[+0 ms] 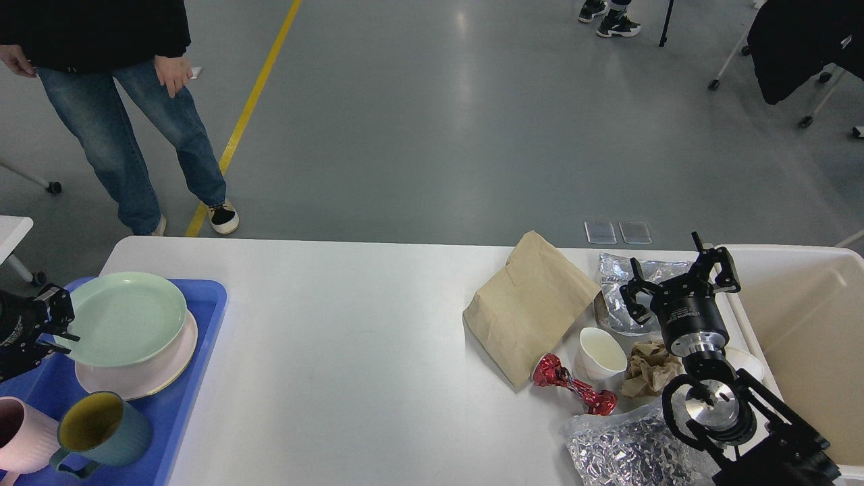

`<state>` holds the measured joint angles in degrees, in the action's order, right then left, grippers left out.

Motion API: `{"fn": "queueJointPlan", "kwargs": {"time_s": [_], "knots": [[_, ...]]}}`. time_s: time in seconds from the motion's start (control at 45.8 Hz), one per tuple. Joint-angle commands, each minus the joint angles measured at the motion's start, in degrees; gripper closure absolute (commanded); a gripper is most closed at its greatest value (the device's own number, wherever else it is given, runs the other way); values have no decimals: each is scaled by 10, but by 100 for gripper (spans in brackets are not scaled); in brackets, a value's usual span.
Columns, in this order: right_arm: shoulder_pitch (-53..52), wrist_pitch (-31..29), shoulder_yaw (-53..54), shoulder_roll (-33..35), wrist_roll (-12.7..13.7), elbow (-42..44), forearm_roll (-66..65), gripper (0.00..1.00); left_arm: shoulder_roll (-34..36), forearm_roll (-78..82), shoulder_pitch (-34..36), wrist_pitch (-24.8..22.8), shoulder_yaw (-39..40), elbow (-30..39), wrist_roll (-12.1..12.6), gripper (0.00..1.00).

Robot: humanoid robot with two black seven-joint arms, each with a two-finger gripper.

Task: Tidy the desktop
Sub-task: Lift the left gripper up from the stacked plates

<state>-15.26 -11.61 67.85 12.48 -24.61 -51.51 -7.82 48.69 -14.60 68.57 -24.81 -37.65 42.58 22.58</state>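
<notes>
The white desktop (351, 337) carries litter at its right end: a brown paper bag (530, 307), a white cup (601, 354), a crumpled red wrapper (574, 391), a wad of brown paper (651, 368) and two silver foil bags (624, 290) (628, 449). My right gripper (678, 280) hovers open over the far foil bag, holding nothing. At the left edge my left gripper (59, 317) grips the left rim of a pale green plate (125, 317). The plate lies nearly flat on a pink plate (162, 371).
A blue tray (189, 398) at the left holds both plates, a teal mug (101, 428) and a pink mug (20, 435). A cream bin (803, 324) stands at the table's right end. A person in jeans (128, 115) stands beyond the far left corner.
</notes>
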Motion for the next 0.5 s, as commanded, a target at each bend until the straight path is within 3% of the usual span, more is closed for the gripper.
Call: {"fn": "queueJointPlan", "kwargs": {"time_s": [0.0,0.481], "knots": [[0,0,0,0,0,0,0,0,3,0,-10,-1,5,0,-2,4],[0,0,0,0,0,0,0,0,0,12,-23,-5,21,-1,4,4]]}}
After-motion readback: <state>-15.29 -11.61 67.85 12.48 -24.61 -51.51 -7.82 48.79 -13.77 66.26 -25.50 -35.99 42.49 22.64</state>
